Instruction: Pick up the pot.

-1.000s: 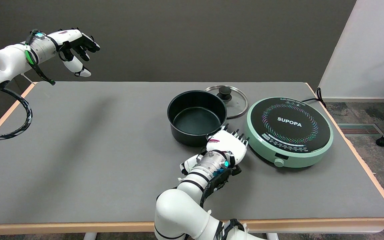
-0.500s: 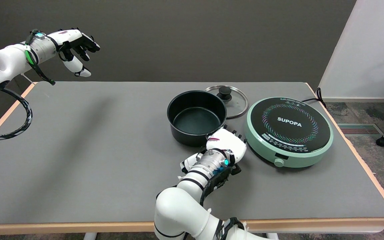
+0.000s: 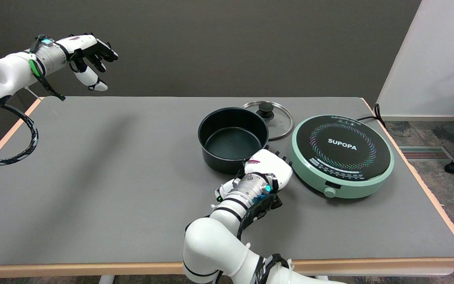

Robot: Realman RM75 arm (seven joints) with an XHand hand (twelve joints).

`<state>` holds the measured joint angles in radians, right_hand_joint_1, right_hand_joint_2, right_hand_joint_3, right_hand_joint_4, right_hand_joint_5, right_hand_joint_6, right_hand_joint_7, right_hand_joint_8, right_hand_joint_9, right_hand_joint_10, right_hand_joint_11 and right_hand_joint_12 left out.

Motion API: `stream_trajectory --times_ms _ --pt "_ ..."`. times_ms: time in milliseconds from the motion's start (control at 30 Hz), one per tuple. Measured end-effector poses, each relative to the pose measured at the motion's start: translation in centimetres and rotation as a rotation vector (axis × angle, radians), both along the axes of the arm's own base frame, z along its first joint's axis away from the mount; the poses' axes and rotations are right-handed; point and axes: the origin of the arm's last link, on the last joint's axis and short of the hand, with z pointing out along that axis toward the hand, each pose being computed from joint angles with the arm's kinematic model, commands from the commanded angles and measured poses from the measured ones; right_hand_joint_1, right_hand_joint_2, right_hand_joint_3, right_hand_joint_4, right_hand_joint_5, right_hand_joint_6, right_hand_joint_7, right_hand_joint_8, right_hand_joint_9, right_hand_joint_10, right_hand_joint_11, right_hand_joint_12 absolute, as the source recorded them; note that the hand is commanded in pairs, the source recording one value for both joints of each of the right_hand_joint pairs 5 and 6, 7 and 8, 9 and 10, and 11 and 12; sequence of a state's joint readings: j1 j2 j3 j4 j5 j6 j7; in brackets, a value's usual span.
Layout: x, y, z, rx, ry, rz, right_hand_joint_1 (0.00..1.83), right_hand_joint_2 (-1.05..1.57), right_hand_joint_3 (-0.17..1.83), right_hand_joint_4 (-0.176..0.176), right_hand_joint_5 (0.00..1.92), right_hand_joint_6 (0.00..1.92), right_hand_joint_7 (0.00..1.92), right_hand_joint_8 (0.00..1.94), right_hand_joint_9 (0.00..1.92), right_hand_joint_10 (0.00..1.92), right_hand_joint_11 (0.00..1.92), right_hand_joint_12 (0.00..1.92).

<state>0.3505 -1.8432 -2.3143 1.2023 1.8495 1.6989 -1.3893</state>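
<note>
Barely any change: right hand at the pot's near wall

Now I see my right hand [image 3: 268, 169] pressed up against the near outer wall of the black pot [image 3: 233, 138], its white back turned to the camera and its dark fingertips [image 3: 277, 152] peeking out past the far edge. From this angle the fingers are hidden under the palm, so I cannot tell whether they have closed on the pot or on a handle. Compared with a second ago, the hand has risen slightly and turned a little, and the pot still sits flat on the grey worktop [image 3: 93, 177]. Just beyond the hand and the pot, the glass lid [image 3: 276, 118] lies flat, partly behind the pot's rim. Right of the hand, close by, stands the green induction cooker [image 3: 342, 156], unmoved.
</note>
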Motion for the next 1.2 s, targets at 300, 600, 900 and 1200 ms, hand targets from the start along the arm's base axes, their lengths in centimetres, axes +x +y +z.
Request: stream_trajectory --times_ms 300,600,900,1200 --pt "0.27 -0.06 0.25 -0.005 0.003 -0.019 1.11 -0.33 1.25 0.008 0.06 0.06 0.06 0.06 0.06 0.06 0.06 0.06" --pt "0.37 0.02 0.42 -0.013 0.001 -0.035 1.11 -0.31 1.19 0.013 0.06 0.06 0.06 0.06 0.06 0.06 0.06 0.06" --pt "0.30 0.43 0.22 -0.029 -0.015 -0.059 1.10 -0.29 1.21 0.104 0.07 0.07 0.07 0.07 0.07 0.07 0.07 0.07" --pt "0.46 0.69 -0.30 -0.032 -0.025 -0.072 1.10 -0.24 1.17 0.176 0.10 0.10 0.10 0.10 0.10 0.10 0.10 0.10"
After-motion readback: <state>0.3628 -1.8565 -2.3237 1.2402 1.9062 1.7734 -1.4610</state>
